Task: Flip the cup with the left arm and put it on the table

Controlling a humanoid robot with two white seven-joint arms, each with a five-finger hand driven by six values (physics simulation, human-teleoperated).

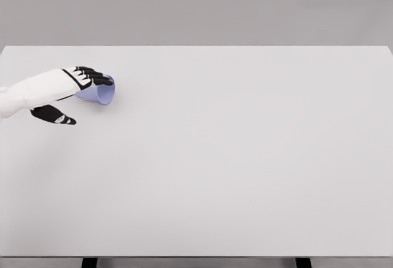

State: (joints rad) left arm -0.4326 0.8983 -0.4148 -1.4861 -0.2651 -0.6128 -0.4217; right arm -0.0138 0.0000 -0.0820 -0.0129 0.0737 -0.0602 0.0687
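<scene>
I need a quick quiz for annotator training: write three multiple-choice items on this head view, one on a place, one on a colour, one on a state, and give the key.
1. Where on the white table is the cup?
A. far left part
B. centre
C. near right corner

2. What colour is the cup?
A. red
B. pale lavender-blue
C. green

3. How does the cup stand?
A. upright on its base
B. tipped on its side under the left hand
C. stacked on another cup

Key: 1 A, the cup shows near the table's left edge, toward the far side. 2 B, its visible wall is light lavender-blue. 3 B, its body points sideways, with the hand's black fingers curled over its top and the thumb held apart below it.
</scene>
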